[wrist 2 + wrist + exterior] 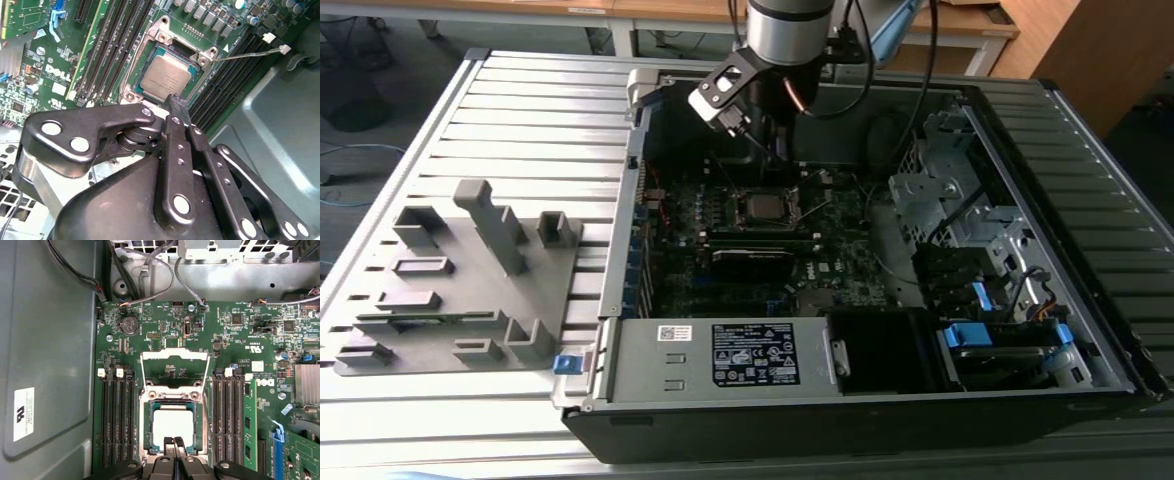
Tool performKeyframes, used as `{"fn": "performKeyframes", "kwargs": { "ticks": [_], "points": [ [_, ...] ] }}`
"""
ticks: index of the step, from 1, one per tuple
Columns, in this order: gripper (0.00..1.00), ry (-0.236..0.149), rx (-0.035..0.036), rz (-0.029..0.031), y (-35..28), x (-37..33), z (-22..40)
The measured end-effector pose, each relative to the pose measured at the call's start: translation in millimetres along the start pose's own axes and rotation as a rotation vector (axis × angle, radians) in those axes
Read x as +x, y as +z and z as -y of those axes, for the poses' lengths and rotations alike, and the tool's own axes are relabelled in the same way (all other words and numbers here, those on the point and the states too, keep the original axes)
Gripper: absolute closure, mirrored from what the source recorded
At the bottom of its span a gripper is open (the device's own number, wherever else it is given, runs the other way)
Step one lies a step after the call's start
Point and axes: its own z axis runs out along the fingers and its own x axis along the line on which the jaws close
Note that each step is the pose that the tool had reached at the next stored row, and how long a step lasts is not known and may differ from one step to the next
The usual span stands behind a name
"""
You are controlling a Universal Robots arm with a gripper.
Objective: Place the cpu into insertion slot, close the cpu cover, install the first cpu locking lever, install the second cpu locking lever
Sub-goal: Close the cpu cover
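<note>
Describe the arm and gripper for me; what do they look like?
The arm is a silver-grey cylinder with black cables hanging beside it. The gripper is matt black: flat linkage bars joined by round silvery pins, tapering to two narrow fingers.

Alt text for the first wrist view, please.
The cpu sits in the insertion slot of a green board, with the cpu cover swung open beside it. The shut gripper is at the slot's edge.

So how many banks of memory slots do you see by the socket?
2: in the first wrist view, one memory-slot bank and a second bank flank the insertion slot, on opposite sides.
</note>
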Motion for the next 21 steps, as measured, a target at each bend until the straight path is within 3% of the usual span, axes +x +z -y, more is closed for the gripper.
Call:
{"fn": "performKeyframes", "kwargs": {
  "ticks": [8, 15, 21],
  "points": [
    [0.89, 0.000, 0.0000, 0.0000, -10.0, 0.3, -0.5],
    [0.89, 0.000, 0.0001, 0.0001, -10.4, 0.3, -1.5],
    [0.89, 0.000, 0.0000, -0.0001, -9.9, 0.4, -10.0]
  ]
}}
